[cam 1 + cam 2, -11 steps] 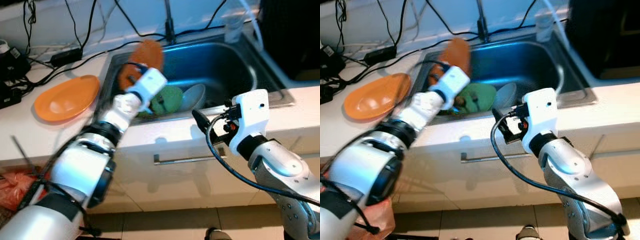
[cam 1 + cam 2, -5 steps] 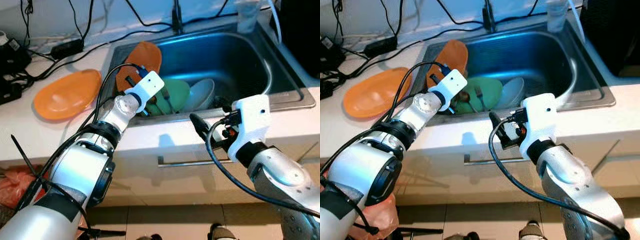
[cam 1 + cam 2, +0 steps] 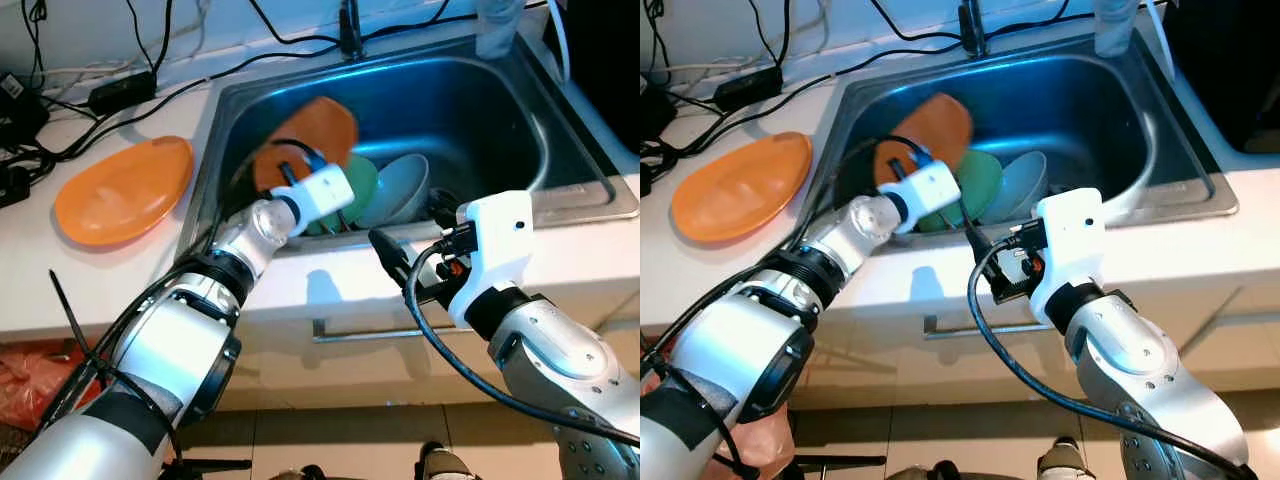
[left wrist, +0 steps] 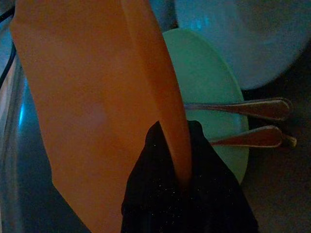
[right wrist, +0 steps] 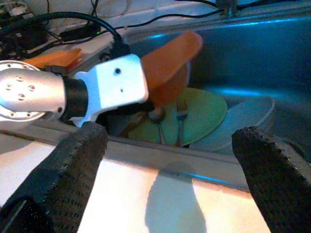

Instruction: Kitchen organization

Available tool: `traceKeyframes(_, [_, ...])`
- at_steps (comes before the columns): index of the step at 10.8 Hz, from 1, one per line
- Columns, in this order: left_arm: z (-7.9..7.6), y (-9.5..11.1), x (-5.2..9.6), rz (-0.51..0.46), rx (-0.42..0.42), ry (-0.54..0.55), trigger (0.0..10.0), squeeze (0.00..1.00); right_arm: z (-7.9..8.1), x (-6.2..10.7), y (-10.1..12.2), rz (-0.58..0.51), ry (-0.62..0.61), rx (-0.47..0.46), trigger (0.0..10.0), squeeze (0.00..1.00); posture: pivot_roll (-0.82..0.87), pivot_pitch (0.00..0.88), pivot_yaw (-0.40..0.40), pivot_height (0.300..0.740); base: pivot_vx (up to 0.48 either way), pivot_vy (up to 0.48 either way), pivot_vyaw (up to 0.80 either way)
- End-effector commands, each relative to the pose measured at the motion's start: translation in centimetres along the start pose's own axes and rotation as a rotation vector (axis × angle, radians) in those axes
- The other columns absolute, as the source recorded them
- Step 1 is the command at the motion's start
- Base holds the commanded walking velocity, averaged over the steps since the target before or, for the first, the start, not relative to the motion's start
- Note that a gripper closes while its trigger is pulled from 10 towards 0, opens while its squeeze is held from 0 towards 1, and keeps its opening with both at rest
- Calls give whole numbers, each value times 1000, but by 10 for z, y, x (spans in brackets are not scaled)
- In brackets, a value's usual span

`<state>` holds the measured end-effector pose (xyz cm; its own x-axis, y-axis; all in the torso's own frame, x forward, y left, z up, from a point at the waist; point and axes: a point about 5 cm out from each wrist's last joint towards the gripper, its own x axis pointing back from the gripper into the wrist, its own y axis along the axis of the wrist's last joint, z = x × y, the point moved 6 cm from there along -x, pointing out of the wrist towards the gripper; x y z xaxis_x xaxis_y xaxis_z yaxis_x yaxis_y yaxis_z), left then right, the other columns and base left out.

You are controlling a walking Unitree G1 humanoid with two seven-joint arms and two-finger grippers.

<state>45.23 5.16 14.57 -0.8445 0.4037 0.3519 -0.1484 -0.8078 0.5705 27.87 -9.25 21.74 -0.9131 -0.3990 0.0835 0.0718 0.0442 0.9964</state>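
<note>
Our left tool (image 4: 182, 182) pinches the rim of the orange plate (image 3: 318, 130), tilted above the sink (image 3: 470, 110). The other orange plate (image 3: 120, 190) lies toward the desk's left edge, nearer this arm. Our right tool (image 5: 170, 170) hovers spread at the desk's front edge.

Orange, green and pale blue in a steel sink

Orange plate (image 3: 318, 125) between black fingers (image 4: 155, 194). Green plate (image 5: 199, 114) beneath. Pale blue bowl (image 3: 398, 188) beside. Second orange plate (image 3: 122, 189) on white surface (image 3: 60, 270). Silver sink (image 3: 470, 110). Black cables (image 3: 150, 70) behind.
</note>
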Motion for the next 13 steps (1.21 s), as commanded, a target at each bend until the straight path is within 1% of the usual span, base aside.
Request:
traceKeyframes(1, [-48, -40, 3, 120, -10, -167, 9569, 0, 9, 2, 1, -4, 32, -2, 10000, 0, -300, 195, 242, 740, 0, 0, 0])
traceKeyframes(2, [-58, -41, 4, 124, -70, -227, 10000, 0, 9, 3, 2, -4, 30, -2, 10000, 0, -302, 194, 243, 740, 0, 0, 0])
traceKeyframes(4, [-74, -49, 8, 150, -196, -318, 10000, 0, 8, 2, 2, -6, 29, -1, 10000, 0, -299, 193, 242, 740, 0, 0, 0])
traceKeyframes(5, [-81, -53, 10, 161, -233, -362, 10000, 1000, 8, 2, 3, -11, 30, -2, 10000, 0, -302, 192, 243, 740, 0, 0, 0])
traceKeyframes(8, [-80, -51, 9, 159, -260, -361, 10000, 1000, 9, 2, 3, -9, 29, -3, 10000, 0, -305, 185, 247, 740, 0, 0, 0])
traceKeyframes(10, [-78, -55, 10, 167, -273, -358, 10000, 1000, 9, 0, 2, -6, 35, -4, 10000, 0, -300, 177, 245, 740, 0, 0, 0])
traceKeyframes(11, [-77, -57, 11, 174, -279, -355, 10000, 1000, 8, -1, -1, 16, 30, 2, 10000, 0, -295, 169, 240, 740, 0, 0, 0])
traceKeyframes(13, [-70, -57, 10, 172, -282, -331, 10000, 1000, 4, -2, -3, 28, 24, 7, 10000, 0, -294, 163, 237, 740, 0, 0, 0])
